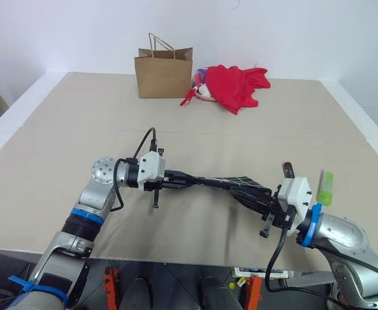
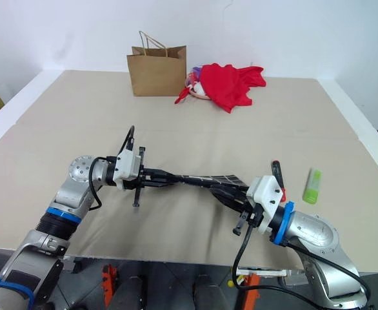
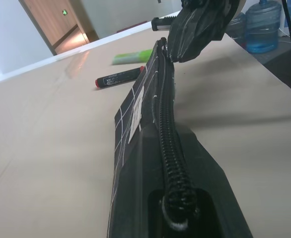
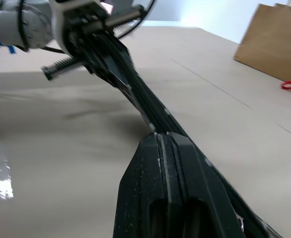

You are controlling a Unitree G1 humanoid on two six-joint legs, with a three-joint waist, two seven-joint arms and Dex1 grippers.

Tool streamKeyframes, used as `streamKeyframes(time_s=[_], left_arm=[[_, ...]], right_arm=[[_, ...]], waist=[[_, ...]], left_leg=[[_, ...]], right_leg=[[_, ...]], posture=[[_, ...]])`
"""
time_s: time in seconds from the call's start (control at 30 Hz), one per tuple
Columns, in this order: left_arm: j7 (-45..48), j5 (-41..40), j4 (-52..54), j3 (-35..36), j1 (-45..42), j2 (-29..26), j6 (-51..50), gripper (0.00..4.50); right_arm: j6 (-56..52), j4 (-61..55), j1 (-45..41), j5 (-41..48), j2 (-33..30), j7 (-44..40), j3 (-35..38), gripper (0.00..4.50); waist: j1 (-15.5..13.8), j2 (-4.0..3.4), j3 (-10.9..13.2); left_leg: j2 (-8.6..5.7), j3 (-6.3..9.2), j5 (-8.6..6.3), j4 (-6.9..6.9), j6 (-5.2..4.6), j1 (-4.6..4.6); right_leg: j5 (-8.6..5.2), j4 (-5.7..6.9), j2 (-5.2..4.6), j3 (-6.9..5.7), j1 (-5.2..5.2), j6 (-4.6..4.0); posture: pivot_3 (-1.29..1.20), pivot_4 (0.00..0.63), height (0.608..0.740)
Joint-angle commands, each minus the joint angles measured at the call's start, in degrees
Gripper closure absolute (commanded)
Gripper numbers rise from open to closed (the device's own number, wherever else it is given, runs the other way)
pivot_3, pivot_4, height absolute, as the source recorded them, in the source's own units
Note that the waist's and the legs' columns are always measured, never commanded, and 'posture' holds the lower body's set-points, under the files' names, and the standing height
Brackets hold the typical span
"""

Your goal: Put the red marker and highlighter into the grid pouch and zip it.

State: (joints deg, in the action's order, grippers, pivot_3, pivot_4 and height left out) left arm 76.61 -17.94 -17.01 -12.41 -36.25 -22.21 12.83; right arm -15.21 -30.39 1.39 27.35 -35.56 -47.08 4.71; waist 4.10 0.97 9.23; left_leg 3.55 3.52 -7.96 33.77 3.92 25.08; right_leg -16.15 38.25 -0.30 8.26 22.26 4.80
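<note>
The grid pouch (image 1: 231, 183) hangs stretched above the table between my two grippers, its zipper edge (image 3: 164, 124) facing up. My left gripper (image 1: 198, 183) is shut on one end of the pouch and my right gripper (image 1: 250, 197) is shut on the other end. The red marker (image 3: 119, 77) lies on the table just beyond my right hand, partly hidden behind it in the head views (image 1: 286, 170). The lime-green highlighter (image 1: 326, 188) lies on the table a little further right, apart from the marker.
A brown paper bag (image 1: 164, 73) stands at the far side of the table. A red cloth (image 1: 237, 84) lies beside it, over some small items. The table's front edge (image 1: 176, 261) runs just below both arms.
</note>
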Motion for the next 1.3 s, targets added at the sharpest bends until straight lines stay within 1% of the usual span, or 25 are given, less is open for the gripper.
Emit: streamKeyframes(time_s=[0.03, 0.2, 0.4, 0.73, 0.97, 1.07, 1.13, 1.17, 1.2, 1.23, 1.27, 1.3], left_arm=[[-0.66, 0.17, 0.80, 0.89, -0.70, 0.67, 1.53, 4.50], [-0.75, 0.76, -0.15, 0.84, -0.90, 1.17, 2.39, 4.50], [-1.47, 1.88, -0.98, 0.23, -1.26, 2.59, 3.44, 4.50], [-3.08, 2.85, -0.60, 0.12, -1.32, 4.03, 3.66, 4.50], [-3.40, 3.25, -0.81, -0.05, -1.44, 4.68, 3.72, 4.50], [-3.47, 3.22, -0.47, 0.31, -1.32, 4.36, 3.57, 4.50], [-3.50, 3.31, -0.58, 0.67, -1.30, 3.84, 3.75, 4.50], [-3.57, 3.44, -0.68, 0.81, -1.26, 3.58, 3.88, 4.50], [-3.69, 3.57, -0.86, 0.97, -1.28, 3.35, 4.00, 4.50], [-3.72, 3.64, -1.05, 1.08, -1.32, 3.12, 4.08, 4.50], [-3.74, 3.64, -1.37, 1.19, -1.39, 2.84, 4.16, 4.50], [-3.68, 3.58, -1.62, 1.26, -1.44, 2.59, 4.23, 4.50]], right_arm=[[-1.65, -3.72, -2.47, 2.11, 0.74, 1.17, -1.04, 4.44], [-3.88, -4.31, -5.64, 3.01, 1.01, 1.99, -2.13, 4.44], [-6.38, -3.57, -10.20, 2.68, 3.03, 3.39, -5.95, 4.44], [-6.69, -1.25, -12.67, -0.17, 6.09, 4.45, -10.58, 4.44], [-6.51, -0.56, -13.66, -1.31, 7.30, 4.75, -11.64, 4.44], [-7.58, -1.13, -12.37, 0.41, 6.70, 4.71, -9.15, 4.44], [-8.90, -2.44, -10.38, 3.14, 4.83, 3.85, -5.55, 3.82], [-9.55, -3.41, -9.19, 4.75, 3.66, 3.32, -3.46, 3.64], [-10.46, -4.30, -8.14, 6.61, 2.58, 3.16, -0.82, 3.12], [-11.93, -4.85, -7.42, 8.91, 1.83, 4.09, 2.71, 2.92], [-13.79, -4.60, -6.90, 12.31, 0.73, 5.79, 7.82, 2.49], [-15.70, -3.91, -6.71, 15.38, -0.12, 7.89, 12.52, 1.92]], waist=[[0.00, 0.00, 0.00], [0.02, 0.00, 0.00], [0.02, 0.00, 0.00], [0.02, 0.00, 0.00], [0.01, 0.00, 0.00], [0.02, 0.00, 0.00], [0.02, 0.00, 0.00], [0.01, 0.01, 0.01], [-0.07, 0.00, 0.01], [-0.09, 0.01, 0.02], [-0.11, -0.01, 0.03], [-0.10, 0.01, 0.04]], left_leg=[[0.00, 0.00, 0.00, 0.00, 0.00, 0.00], [0.00, 0.01, 0.00, 0.00, 0.00, 0.00], [0.00, 0.02, 0.00, 0.00, 0.00, 0.00], [0.00, 0.03, 0.00, -0.01, 0.00, 0.03], [0.00, 0.03, 0.00, -0.01, 0.00, 0.04], [0.00, 0.04, 0.00, -0.02, 0.00, 0.04], [0.00, 0.05, 0.00, -0.02, 0.00, 0.04], [0.00, 0.05, 0.00, -0.02, 0.00, 0.04], [0.00, 0.05, 0.00, -0.02, 0.00, 0.05], [-0.01, 0.05, 0.00, -0.02, 0.00, 0.06], [-0.01, 0.05, 0.00, -0.02, 0.00, 0.06], [-0.02, 0.06, 0.00, -0.02, 0.00, 0.07]], right_leg=[[0.00, 0.00, 0.00, 0.00, 0.00, 0.00], [0.01, 0.00, 0.01, 0.00, 0.00, 0.01], [0.01, 0.00, 0.01, -0.01, 0.01, 0.02], [0.01, 0.00, 0.01, -0.02, 0.02, 0.03], [0.01, 0.00, 0.01, -0.03, 0.02, 0.04], [0.01, 0.00, 0.02, -0.03, 0.03, 0.04], [0.00, 0.00, 0.01, -0.04, 0.02, 0.04], [0.00, 0.00, 0.01, -0.04, 0.01, 0.04], [0.00, 0.00, 0.01, -0.04, 0.02, 0.04], [-0.01, 0.00, -0.01, -0.04, 0.01, 0.06], [-0.01, -0.01, -0.01, -0.05, 0.01, 0.06], [-0.01, 0.00, -0.02, -0.05, 0.00, 0.06]], posture=[[0.00, 0.150, 0.740], [0.00, 0.150, 0.740], [0.00, 0.150, 0.740], [0.00, 0.150, 0.740], [0.00, 0.150, 0.740], [0.00, 0.150, 0.740], [0.00, 0.150, 0.740], [0.00, 0.150, 0.740], [0.00, 0.150, 0.740], [0.00, 0.150, 0.740], [0.00, 0.150, 0.740], [0.00, 0.150, 0.740]])
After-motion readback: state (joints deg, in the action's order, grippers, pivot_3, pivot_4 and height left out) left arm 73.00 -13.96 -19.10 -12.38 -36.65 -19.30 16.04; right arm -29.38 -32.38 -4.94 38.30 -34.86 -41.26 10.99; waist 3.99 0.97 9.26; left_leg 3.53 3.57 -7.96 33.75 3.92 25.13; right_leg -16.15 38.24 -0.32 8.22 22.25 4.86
